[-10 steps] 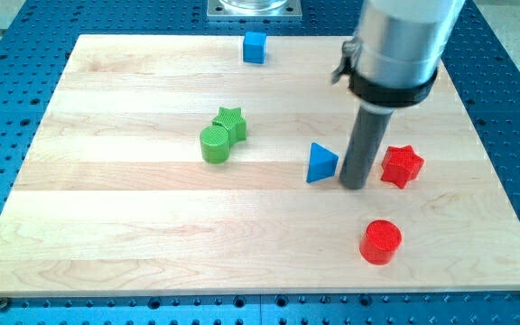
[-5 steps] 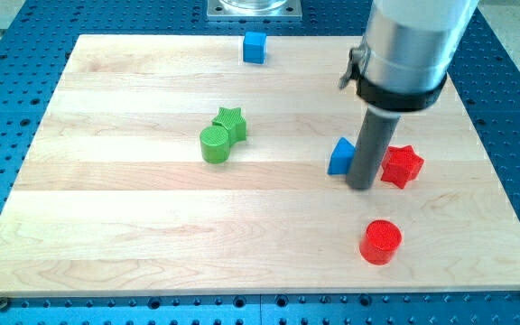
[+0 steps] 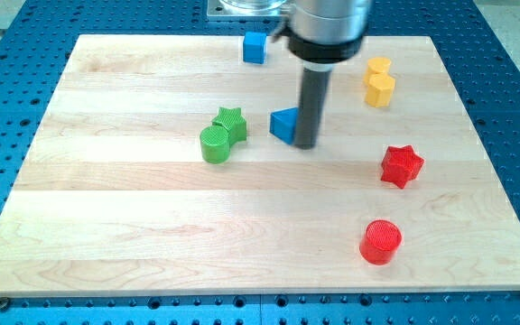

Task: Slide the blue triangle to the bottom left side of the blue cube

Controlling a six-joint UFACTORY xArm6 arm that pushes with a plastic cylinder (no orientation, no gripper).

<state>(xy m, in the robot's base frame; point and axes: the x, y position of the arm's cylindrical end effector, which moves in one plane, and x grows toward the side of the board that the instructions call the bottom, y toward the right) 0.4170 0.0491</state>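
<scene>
Blue triangle (image 3: pixel 284 125) sits mid-surface, right against my tip (image 3: pixel 305 145) on the view's left side of it, well below the blue cube (image 3: pixel 255 47) near the view's top edge. No claw here: just a straight dark rod hanging upright from a grey cylinder. Pale wooden surface (image 3: pixel 134 235), ribbed plastic blocks: green cylinder (image 3: pixel 214 144) touching green star (image 3: pixel 231 122); red star (image 3: pixel 402 165), red cylinder (image 3: pixel 380 242), two yellow blocks (image 3: pixel 379 81).

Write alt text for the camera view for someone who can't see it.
My tip rests against the right side of the blue triangle mid-board, below and right of the blue cube. A green star and green cylinder sit left; yellow blocks, a red star and a red cylinder right.
</scene>
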